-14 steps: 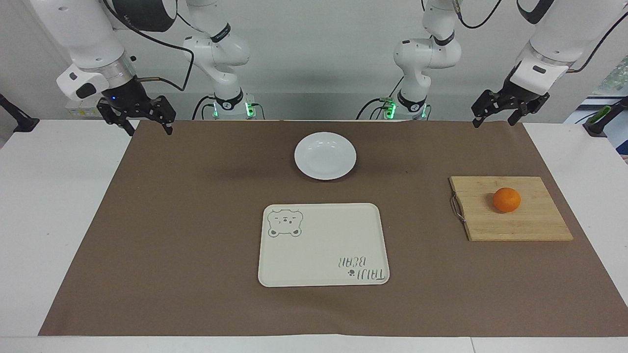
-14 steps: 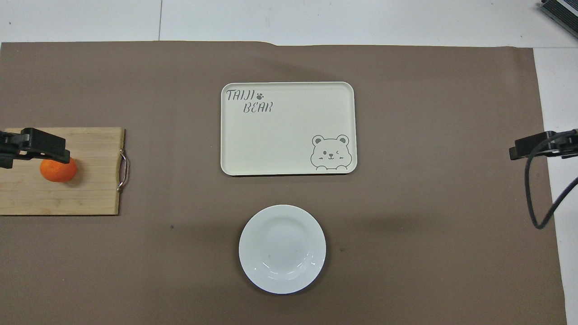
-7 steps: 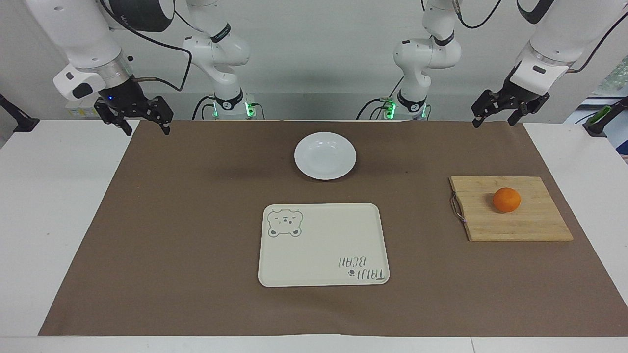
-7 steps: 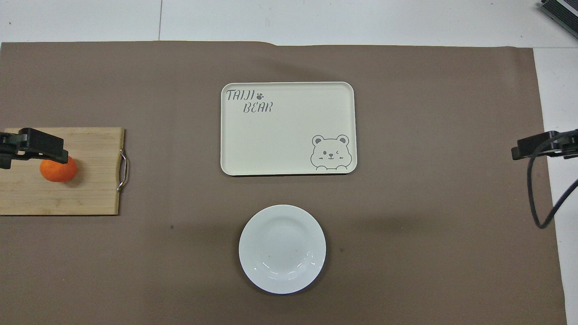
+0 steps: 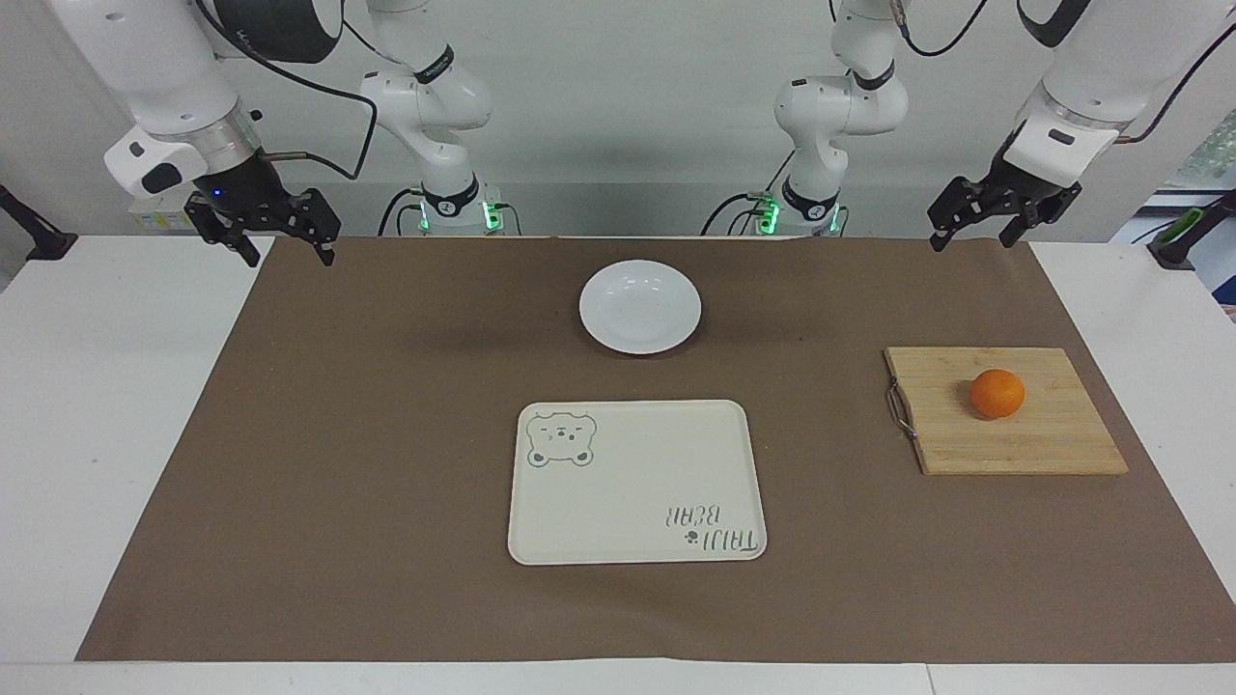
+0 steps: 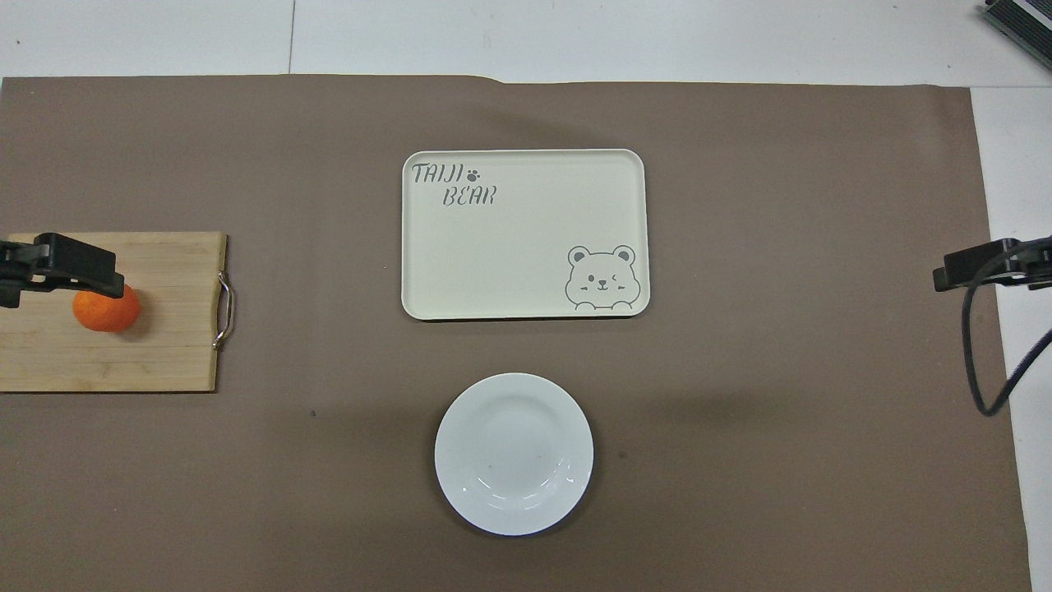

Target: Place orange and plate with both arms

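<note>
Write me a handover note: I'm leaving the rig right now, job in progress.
Left gripper: open, holding nothing, raised over the mat's edge at its own end.
Right gripper: open, holding nothing, raised at its end.
Orange: on the cutting board, toward the left arm's end.
Plate: on the mat, nearer the robots than the tray.
Done: nothing placed.
Left: both orange and plate.

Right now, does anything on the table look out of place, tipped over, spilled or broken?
Nothing stands out. The orange sits whole on the cutting board, the plate lies flat and empty, and the tray lies flat with nothing on it. The left gripper and right gripper hang raised, holding nothing.
</note>
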Available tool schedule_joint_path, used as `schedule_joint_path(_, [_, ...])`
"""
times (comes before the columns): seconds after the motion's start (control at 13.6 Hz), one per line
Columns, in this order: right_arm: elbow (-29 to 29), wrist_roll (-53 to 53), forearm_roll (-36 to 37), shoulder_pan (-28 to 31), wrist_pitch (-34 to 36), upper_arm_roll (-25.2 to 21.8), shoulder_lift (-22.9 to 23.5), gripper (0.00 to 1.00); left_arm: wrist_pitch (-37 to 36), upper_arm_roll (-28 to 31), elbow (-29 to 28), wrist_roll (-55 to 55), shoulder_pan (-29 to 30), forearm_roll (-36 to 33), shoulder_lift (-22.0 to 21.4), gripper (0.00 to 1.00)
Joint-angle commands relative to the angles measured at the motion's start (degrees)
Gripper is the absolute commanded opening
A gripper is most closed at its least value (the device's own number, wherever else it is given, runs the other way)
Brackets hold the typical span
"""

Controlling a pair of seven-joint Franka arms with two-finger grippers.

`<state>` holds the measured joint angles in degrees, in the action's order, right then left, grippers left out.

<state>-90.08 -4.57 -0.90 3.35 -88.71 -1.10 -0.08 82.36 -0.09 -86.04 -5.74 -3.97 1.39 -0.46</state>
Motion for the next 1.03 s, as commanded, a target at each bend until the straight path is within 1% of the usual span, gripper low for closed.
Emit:
schedule_joint_path(0.0, [-0.6, -1.3, 0.2, 0.3, -0.1, 0.5, -0.7, 1.00, -1.1, -0.2, -0.5, -0.2, 0.4, -0.5, -0.6, 1.00])
schedule_joint_path(0.74, [-0.7, -1.3, 0.2, 0.3, -0.1, 0.6, -0.7, 1.00, -1.6, -0.3, -0.7, 0.2, -0.3, -0.4, -0.9, 1.00])
schedule_joint_path(0.96, [-0.7, -1.3, 0.1, 0.3, -0.1, 0.5, -0.7, 1.00, 1.2, -0.3, -3.7, 0.2, -0.3, -0.3, -1.7, 1.00])
